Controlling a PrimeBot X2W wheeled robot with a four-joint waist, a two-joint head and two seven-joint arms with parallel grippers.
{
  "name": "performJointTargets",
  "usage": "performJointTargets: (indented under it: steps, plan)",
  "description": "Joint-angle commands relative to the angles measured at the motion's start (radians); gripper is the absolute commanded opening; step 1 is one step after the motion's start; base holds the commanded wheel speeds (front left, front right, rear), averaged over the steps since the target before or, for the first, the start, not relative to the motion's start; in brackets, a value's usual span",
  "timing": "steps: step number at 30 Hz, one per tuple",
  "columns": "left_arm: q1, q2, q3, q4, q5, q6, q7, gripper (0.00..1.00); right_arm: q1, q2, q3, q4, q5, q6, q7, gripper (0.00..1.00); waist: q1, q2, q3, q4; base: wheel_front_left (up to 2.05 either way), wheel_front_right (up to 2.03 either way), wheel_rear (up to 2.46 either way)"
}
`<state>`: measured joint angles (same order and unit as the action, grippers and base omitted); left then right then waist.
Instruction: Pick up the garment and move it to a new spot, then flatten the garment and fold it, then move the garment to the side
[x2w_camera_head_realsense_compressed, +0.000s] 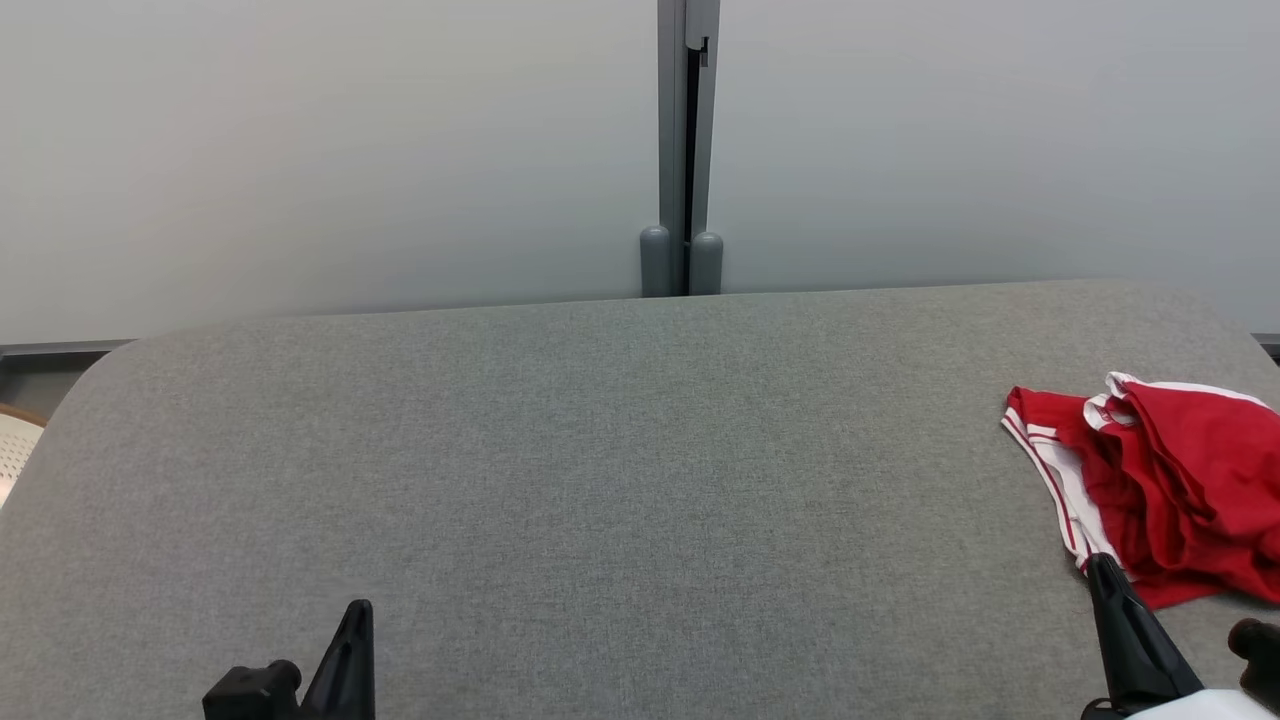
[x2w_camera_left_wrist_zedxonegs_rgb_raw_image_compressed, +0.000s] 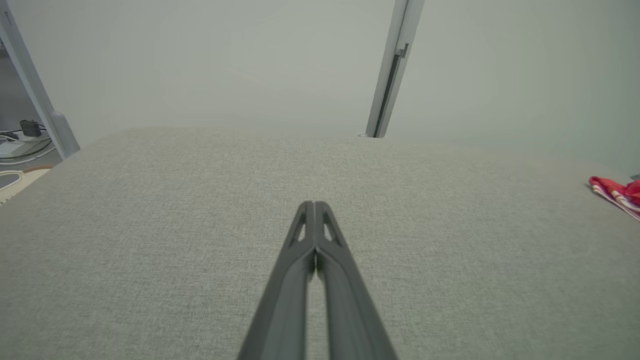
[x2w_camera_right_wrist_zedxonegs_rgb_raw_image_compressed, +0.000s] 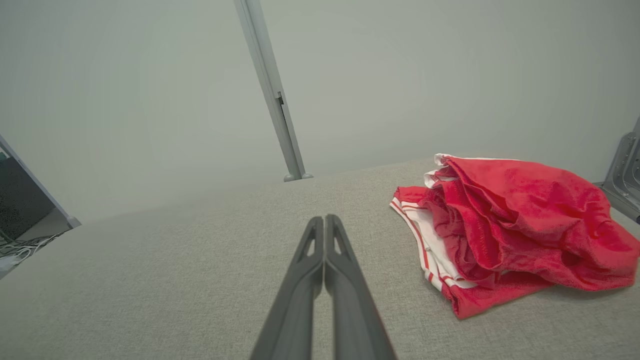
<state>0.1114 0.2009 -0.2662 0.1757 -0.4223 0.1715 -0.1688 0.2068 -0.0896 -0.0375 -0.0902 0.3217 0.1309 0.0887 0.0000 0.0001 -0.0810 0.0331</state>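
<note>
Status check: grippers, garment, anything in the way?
Left gripper shut, empty, over the table. Right gripper shut, empty, just left of the garment. Red garment crumpled near the table's right edge. Nothing between right gripper and garment.

No text, label, brand, number or sign can be read anywhere. The red garment (x2w_camera_head_realsense_compressed: 1180, 480), at about three o'clock on the grey table (x2w_camera_head_realsense_compressed: 600, 450), shows white trim with red stripes but no lettering. The grey post (x2w_camera_head_realsense_compressed: 668, 150) at twelve o'clock bears no marking that can be made out.
</note>
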Motion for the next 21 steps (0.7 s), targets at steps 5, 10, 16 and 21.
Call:
performJointTargets:
  steps: [5,10,16,21]
  plan:
    - [-0.049,-0.006,0.040,-0.005,-0.112,-0.029,0.021,0.00,-0.050,-0.003,-0.012,0.016,0.120,0.000,0.002,0.00,0.0000,-0.0001,0.004,-0.002,0.00,0.00,0.00]
    - [-0.061,-0.013,0.059,0.001,-0.177,-0.046,0.035,0.00,-0.066,0.000,-0.015,0.034,0.189,0.000,0.003,0.00,0.0000,-0.0001,0.007,-0.003,0.00,0.00,0.00]
    - [-0.077,-0.023,0.085,0.010,-0.267,-0.069,0.055,0.00,-0.089,0.003,-0.021,0.060,0.286,0.000,0.005,0.00,0.0000,-0.0001,0.011,-0.004,0.00,0.00,0.00]
    - [-0.089,-0.032,0.106,0.015,-0.338,-0.087,0.071,0.00,-0.107,0.006,-0.026,0.081,0.361,0.000,0.007,0.00,0.0000,-0.0001,0.015,-0.006,0.00,0.00,0.00]
